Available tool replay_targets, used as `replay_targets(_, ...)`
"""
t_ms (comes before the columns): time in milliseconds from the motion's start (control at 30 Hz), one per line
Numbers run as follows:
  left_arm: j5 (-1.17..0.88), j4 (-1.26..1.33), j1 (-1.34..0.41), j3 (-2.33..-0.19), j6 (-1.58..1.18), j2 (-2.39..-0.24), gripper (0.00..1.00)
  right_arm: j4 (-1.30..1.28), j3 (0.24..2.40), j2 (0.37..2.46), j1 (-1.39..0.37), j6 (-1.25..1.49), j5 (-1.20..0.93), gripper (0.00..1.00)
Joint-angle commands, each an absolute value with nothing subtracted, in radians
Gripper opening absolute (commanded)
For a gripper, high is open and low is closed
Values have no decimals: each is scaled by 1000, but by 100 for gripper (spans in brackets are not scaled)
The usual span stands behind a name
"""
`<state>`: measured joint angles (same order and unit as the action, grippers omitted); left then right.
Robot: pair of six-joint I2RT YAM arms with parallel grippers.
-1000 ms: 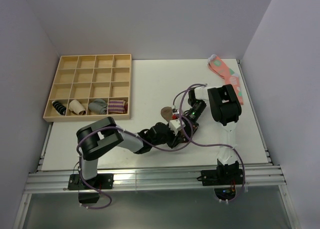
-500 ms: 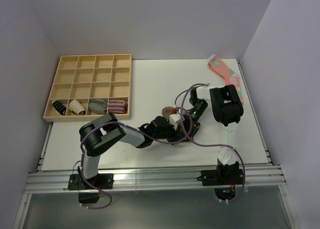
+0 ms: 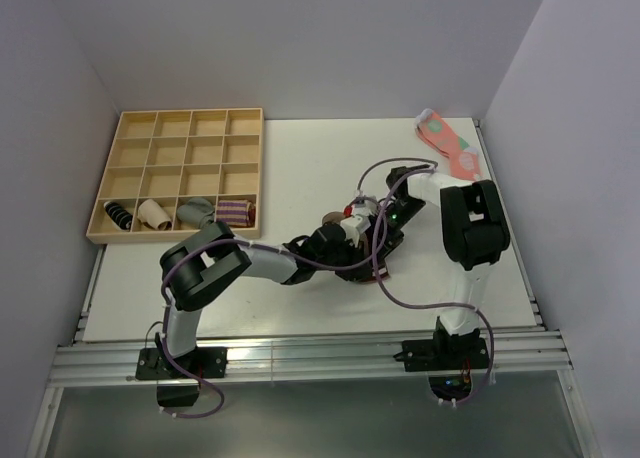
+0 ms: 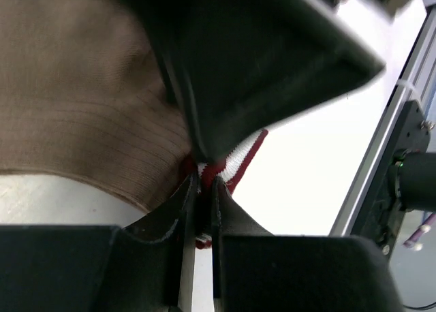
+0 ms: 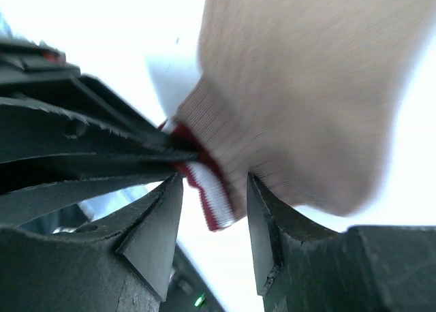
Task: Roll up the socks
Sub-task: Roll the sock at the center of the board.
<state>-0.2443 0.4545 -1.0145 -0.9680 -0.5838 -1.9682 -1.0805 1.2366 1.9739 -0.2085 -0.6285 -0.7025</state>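
Observation:
The tan-brown sock with its red and white striped cuff lies mid-table. In the top view only a tan bit and a cuff edge show past the two grippers. My left gripper is shut on the cuff. In the top view it sits low over the sock. My right gripper is open, its jaws standing either side of the cuff without pinching it, the tan sock body just beyond. It meets the left gripper over the sock.
A wooden compartment tray stands at the back left, with several small sock bundles in its front row. A coral-pink dotted sock lies at the back right corner. Walls close in on the left, back and right.
The right gripper shifted slightly away. The right arm's elbow swung out to the right. The left arm barely moved.

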Motion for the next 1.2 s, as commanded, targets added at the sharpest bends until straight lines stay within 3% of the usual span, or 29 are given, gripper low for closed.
replay_targets(0, -232, 199, -1028, -934, -650, -2010, 0, -923, 1243, 1899, -175, -560, -733, 50)
replay_targets(400, -362, 164, -968, -891, -744, -2017, 0, -838, 1158, 1760, -55, -575, -775, 48)
replay_targets(633, -380, 6, -951, -940, -713, -2000, 0, -804, 1059, 1629, -25, -663, -796, 44)
replay_targets(1167, -566, -208, -910, -1127, -652, -2074, 0, -899, 836, 1345, -40, -1153, -851, 54)
